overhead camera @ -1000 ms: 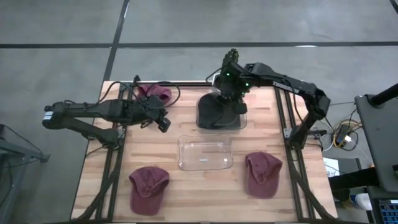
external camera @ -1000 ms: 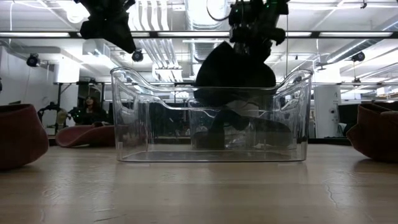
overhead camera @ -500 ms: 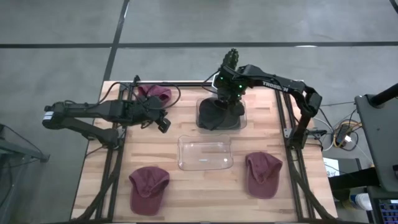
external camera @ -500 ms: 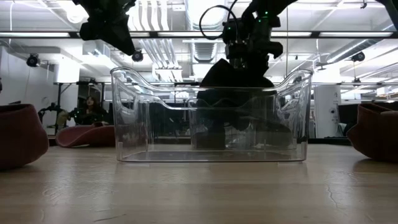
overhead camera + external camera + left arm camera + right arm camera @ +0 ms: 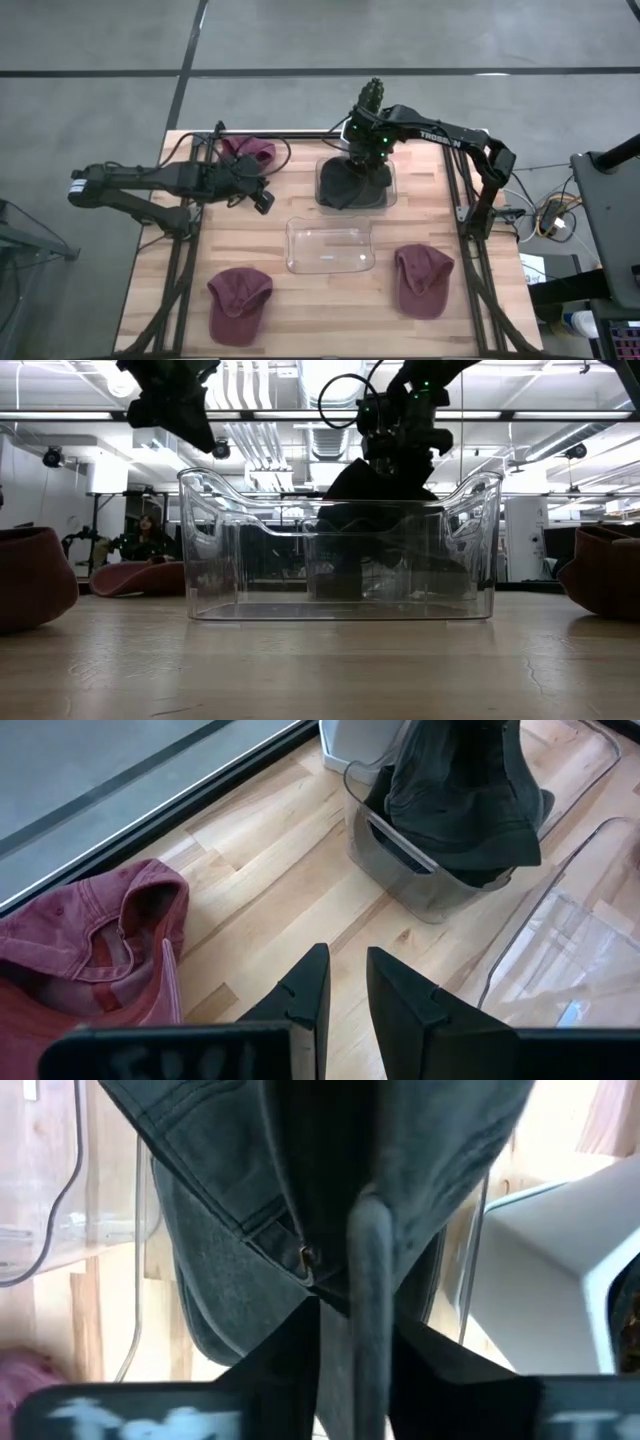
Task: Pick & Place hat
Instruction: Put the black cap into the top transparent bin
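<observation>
A dark grey hat (image 5: 352, 180) hangs in a clear bin (image 5: 388, 190) at the table's far middle; it also shows in the low view (image 5: 380, 485). My right gripper (image 5: 366, 148) is above it, opening at its top. A second clear bin (image 5: 330, 245) stands at the table's centre. Three maroon hats lie on the table: far left (image 5: 249, 151), near left (image 5: 238, 300) and near right (image 5: 422, 280). My left gripper (image 5: 263, 199) hovers left of the bins, its fingers (image 5: 310, 990) a narrow gap apart and empty. My right gripper is letting go of a bunched fold of the dark hat's cloth (image 5: 352, 1230) between its two fingers, which come from above and point down. The hat hangs below the fingers, and its lower part (image 5: 385, 560) is inside the far bin.
The centre bin stands just in front of the far bin. A cable (image 5: 285, 150) runs along the far edge beside the far-left maroon hat. Bare wood shows between the bins and the near hats. In the low view a person (image 5: 148, 535) shows in the room behind.
My right gripper has gone down with the dark hat. The hat, already partly in the far bin before, now hangs a little lower with its lower part inside that bin.
</observation>
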You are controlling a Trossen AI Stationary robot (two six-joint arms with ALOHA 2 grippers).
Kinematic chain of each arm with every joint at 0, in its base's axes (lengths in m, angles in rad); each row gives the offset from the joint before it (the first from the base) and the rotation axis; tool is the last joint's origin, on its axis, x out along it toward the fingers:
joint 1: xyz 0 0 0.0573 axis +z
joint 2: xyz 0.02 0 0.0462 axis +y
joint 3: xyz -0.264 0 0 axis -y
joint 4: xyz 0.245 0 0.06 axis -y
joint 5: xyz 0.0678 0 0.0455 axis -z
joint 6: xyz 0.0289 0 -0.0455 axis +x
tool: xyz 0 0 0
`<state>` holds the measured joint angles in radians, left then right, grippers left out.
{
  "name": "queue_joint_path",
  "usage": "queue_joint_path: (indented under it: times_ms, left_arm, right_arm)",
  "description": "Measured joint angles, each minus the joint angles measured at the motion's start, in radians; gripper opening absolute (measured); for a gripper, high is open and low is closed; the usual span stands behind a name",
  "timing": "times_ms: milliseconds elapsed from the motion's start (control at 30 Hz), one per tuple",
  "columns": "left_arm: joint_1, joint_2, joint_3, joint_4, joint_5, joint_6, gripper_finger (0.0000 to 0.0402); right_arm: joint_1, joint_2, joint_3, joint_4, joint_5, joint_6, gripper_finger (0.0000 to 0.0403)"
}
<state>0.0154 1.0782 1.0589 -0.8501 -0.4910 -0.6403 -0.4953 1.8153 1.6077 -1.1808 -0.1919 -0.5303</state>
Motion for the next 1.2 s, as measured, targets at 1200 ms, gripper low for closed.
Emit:
queue_joint_path:
  times_ms: [1200]
  left_arm:
    - [0.0, 0.0, -0.037, 0.031, -0.005, 0.004, 0.0062]
  right_arm:
    - [0.099, -0.006, 0.084, 0.043, 0.086, 0.058, 0.0112]
